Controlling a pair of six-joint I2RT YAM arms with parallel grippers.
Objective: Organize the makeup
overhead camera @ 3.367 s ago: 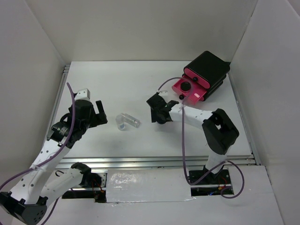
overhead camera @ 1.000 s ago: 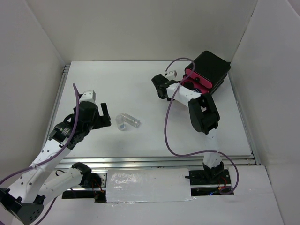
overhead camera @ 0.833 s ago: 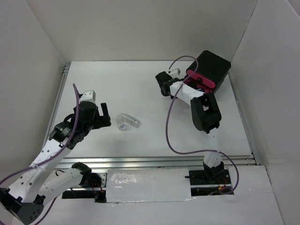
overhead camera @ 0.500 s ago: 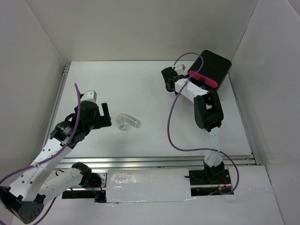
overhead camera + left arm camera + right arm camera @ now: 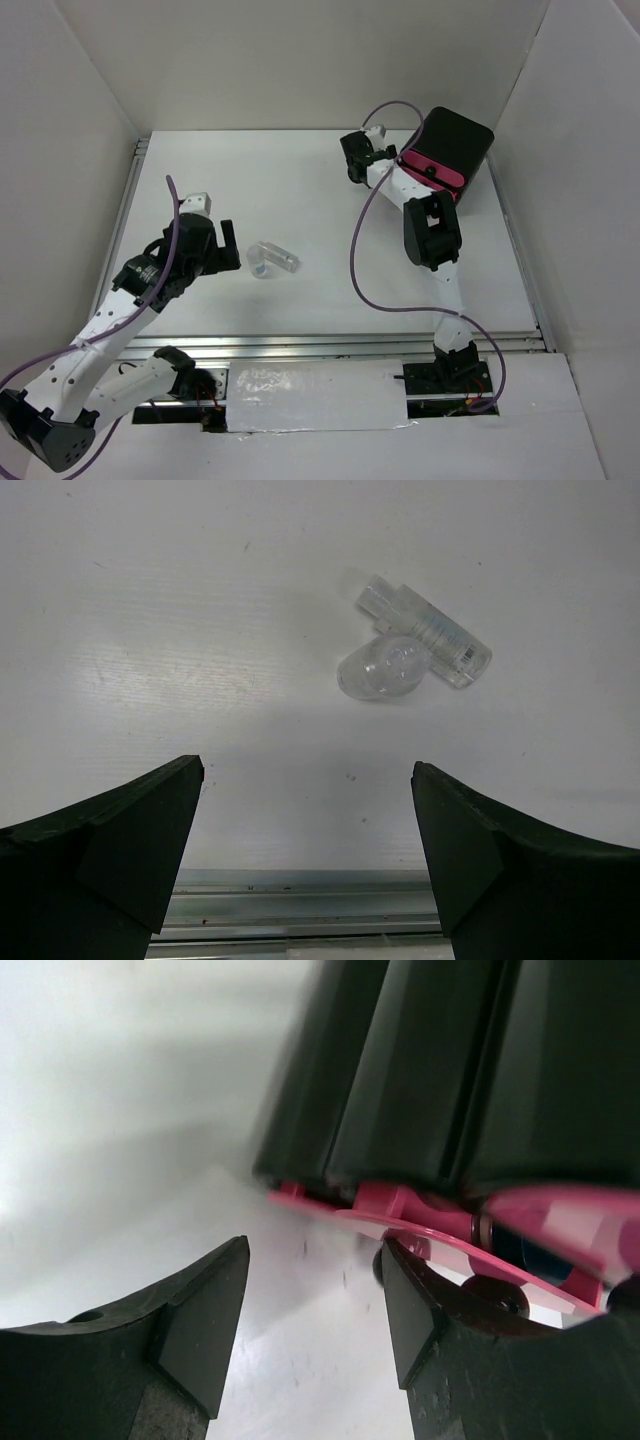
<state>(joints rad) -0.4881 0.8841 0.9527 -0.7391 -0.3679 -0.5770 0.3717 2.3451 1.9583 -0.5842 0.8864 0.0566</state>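
Fingers of my left gripper point(image 5: 308, 775) are spread wide, nothing between them. The clear tube point(image 5: 428, 635) lies close beside the upright vial point(image 5: 383, 670) on the table point(image 5: 150, 630) just ahead, slightly right, the tube's axis slanting across my gap. My right gripper point(image 5: 315, 1250), part open and empty, sits far off at the pink drawer point(image 5: 405, 1203).

Overhead I see the whole table point(image 5: 250, 180) from behind. Left wrist looks closely down on the clear tube point(image 5: 430, 635), right wrist nearly against the black box point(image 5: 430, 1060).
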